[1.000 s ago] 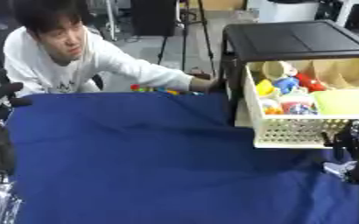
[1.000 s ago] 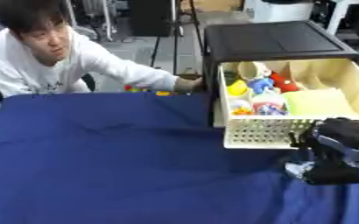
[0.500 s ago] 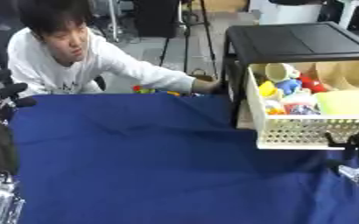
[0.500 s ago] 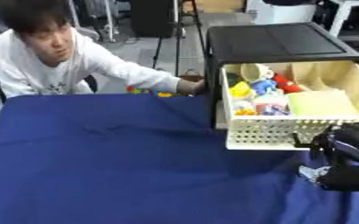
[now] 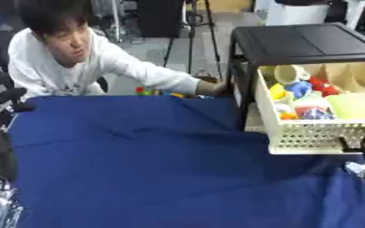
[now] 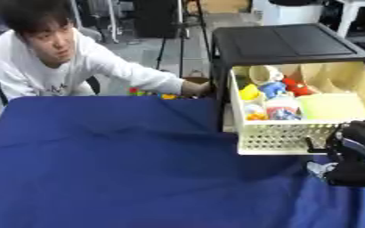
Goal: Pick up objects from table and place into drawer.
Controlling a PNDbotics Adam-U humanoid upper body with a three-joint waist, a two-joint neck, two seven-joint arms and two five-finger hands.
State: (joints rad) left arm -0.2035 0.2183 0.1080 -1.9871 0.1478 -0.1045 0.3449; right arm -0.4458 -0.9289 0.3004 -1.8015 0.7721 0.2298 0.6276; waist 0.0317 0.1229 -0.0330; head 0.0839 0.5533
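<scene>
Drawer pulled open and holding toys; table cloth bare of objects.

The drawer (image 6: pixel 294 133) is being kept open, crowded with a cup (image 6: pixel 262 73) and coloured toys (image 6: pixel 269 95). The right hand (image 6: pixel 355 153) is being held at its front; whether its fingers are curled cannot be told. The left hand (image 5: pixel 2 95) is being held open. There is still room below the rim at the back right.

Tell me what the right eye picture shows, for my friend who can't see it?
A cream plastic drawer holding colourful toys stands open from a black cabinet on a blue cloth-covered table. The robot's black right hand is at the drawer's front.
</scene>
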